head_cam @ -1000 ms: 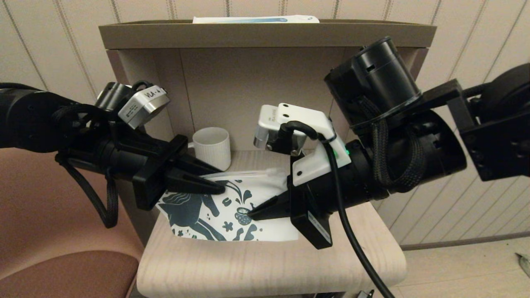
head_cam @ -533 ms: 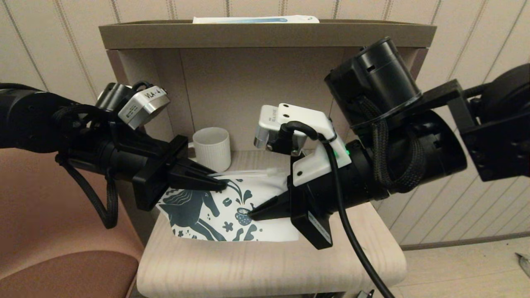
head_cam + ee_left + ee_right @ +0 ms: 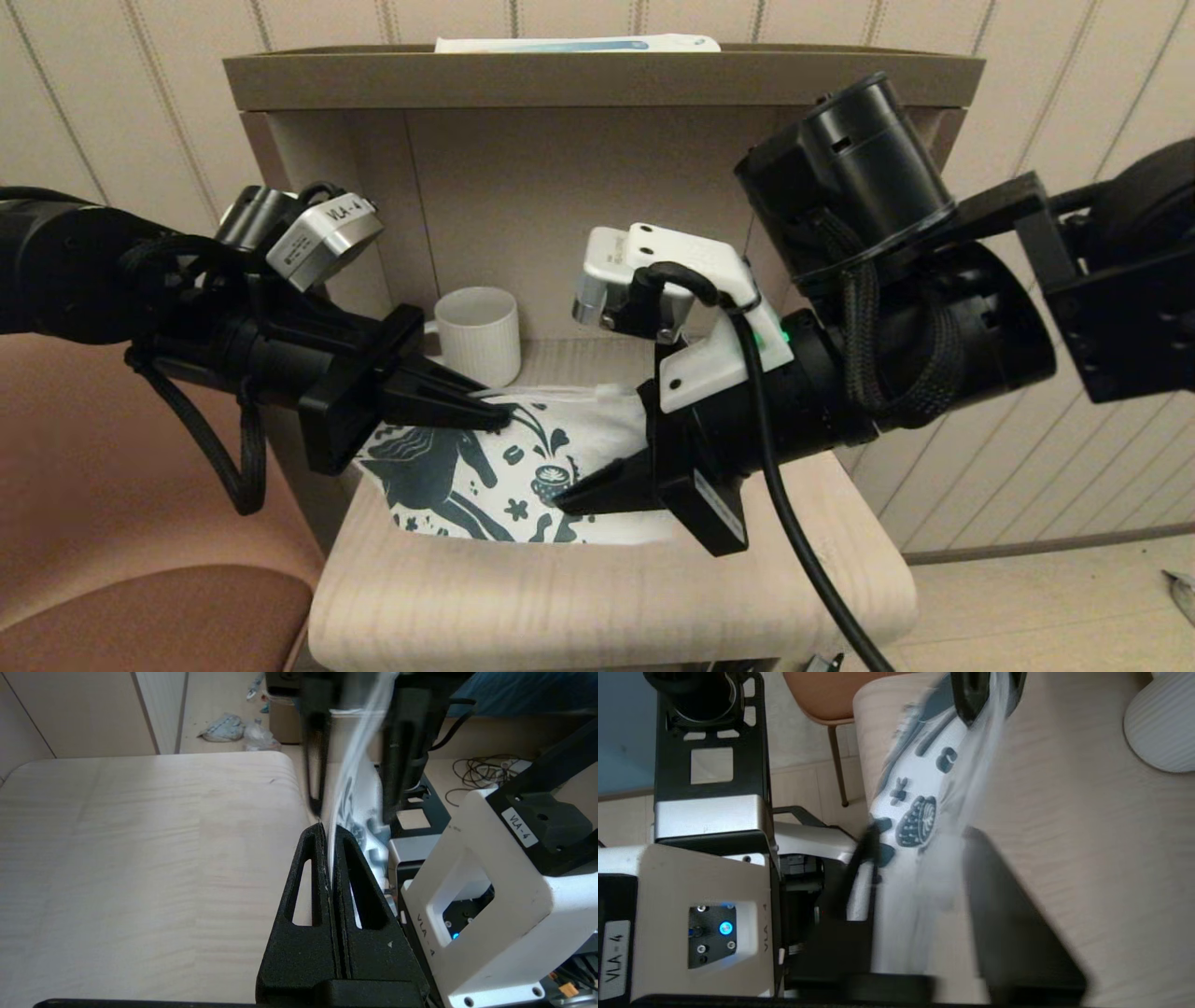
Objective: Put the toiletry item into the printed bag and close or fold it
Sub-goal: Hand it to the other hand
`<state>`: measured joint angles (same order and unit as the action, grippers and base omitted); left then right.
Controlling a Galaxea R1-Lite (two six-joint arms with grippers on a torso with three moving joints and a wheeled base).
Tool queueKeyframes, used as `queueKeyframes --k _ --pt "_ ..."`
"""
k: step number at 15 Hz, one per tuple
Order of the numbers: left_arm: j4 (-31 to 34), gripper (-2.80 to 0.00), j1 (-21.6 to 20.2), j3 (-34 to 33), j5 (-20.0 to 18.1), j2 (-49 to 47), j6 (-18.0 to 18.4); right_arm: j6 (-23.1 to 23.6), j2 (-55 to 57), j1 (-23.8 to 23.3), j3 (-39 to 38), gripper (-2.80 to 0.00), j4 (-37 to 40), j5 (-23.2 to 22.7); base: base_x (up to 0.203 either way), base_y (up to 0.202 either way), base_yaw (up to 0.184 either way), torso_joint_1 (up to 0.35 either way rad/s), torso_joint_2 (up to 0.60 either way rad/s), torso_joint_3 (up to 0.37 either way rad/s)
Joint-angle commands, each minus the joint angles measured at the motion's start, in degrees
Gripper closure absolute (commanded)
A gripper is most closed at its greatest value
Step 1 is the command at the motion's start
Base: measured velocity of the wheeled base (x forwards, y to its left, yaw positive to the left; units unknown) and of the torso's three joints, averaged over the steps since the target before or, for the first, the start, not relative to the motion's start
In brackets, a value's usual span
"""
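The printed bag [image 3: 579, 439] is held up above the small light wooden table [image 3: 560, 597], white with a dark teal horse and doodles. My left gripper [image 3: 499, 417] is shut on the bag's far upper edge and holds it raised; in the left wrist view the thin white sheet [image 3: 348, 765] rises from between the closed jaws [image 3: 329, 828]. My right gripper [image 3: 569, 499] sits low over the bag's right half. Its jaws stand apart in the right wrist view [image 3: 922, 833], with the bag [image 3: 924, 788] loose between them. The toiletry item is hidden.
A white ribbed mug [image 3: 478, 334] stands at the back of the table, close behind the left fingers. A long white-and-blue box [image 3: 577, 44] lies on top of the shelf unit. A brown chair seat [image 3: 140, 607] is at the left. Bare tabletop lies in front.
The right gripper has opened and let go of the bag, and its fingertip has dropped slightly toward the table. The left gripper keeps its hold on the bag's edge.
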<state>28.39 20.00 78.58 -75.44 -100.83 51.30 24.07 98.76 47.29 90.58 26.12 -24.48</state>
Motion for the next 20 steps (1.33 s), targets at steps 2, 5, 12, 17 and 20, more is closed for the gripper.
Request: queueKeyframes --k 2,5,12,17,20 --pt "0.26 0.0 -0.03 -0.01 -0.47 0.28 0.29 -0.16 -0.41 -0.21 -0.25 -2.8 0.28 -0.13 0.0 0.0 0.0 0.0 0.0 0.0" --pt "0.27 0.0 -0.03 -0.09 -0.41 0.37 0.29 -0.16 -0.41 -0.71 -1.04 -2.8 0.59 -0.13 0.0 0.0 0.0 0.0 0.0 0.0" --pt "0.26 0.0 0.03 -0.18 -0.24 0.37 0.38 -0.95 -1.2 -1.67 -1.02 -2.8 0.42 -0.22 0.0 0.0 0.0 0.0 0.0 0.0" --pt "-0.09 0.0 0.03 -0.71 -0.06 0.43 0.38 -1.48 -0.76 -1.67 0.13 -2.8 0.51 -0.22 0.0 0.0 0.0 0.0 0.0 0.0" --pt "-0.09 0.0 0.03 -0.79 -0.06 0.46 0.38 -2.27 -0.67 -1.76 0.0 -2.8 0.51 -0.13 0.0 0.0 0.0 0.0 0.0 0.0"
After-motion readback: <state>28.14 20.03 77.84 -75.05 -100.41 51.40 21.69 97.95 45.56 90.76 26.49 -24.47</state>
